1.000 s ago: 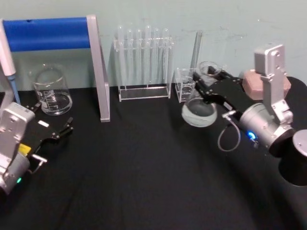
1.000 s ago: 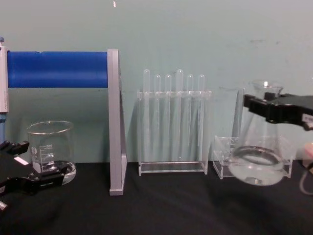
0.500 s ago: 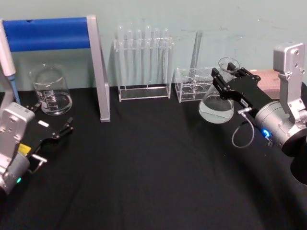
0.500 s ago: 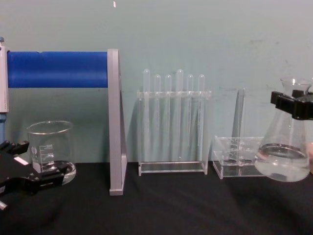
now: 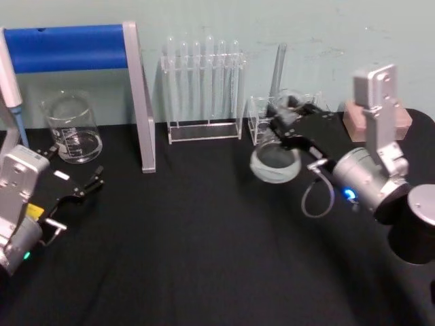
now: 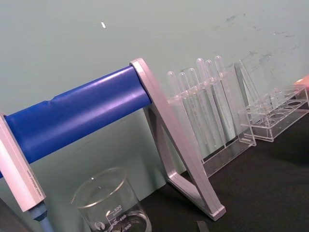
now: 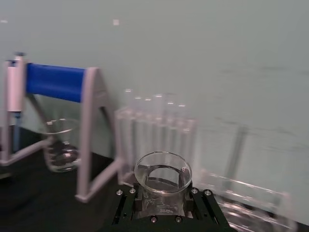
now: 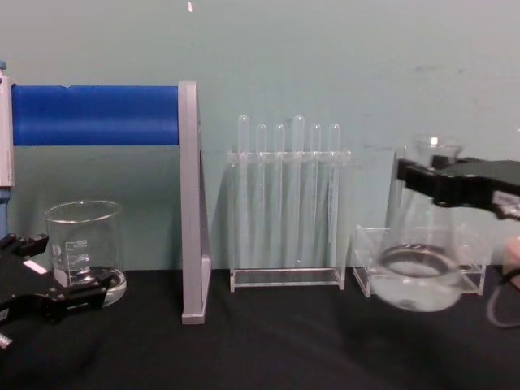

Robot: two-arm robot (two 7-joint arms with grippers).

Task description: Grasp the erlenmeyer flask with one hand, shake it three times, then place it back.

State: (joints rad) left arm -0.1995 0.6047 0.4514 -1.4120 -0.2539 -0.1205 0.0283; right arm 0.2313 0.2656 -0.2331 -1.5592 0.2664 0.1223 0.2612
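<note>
Right tool (image 8: pixel 426 175) clamps neck of clear glass conical flask (image 8: pixel 414 272) above table (image 8: pixel 268 341); hard shaking may spill liquid. Left tool (image 5: pixel 76 165) idle, open.

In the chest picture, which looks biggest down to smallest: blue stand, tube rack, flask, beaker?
1. blue stand
2. tube rack
3. flask
4. beaker
The flask is off the table and may be nearer the camera, so its spot is unsure.
</note>
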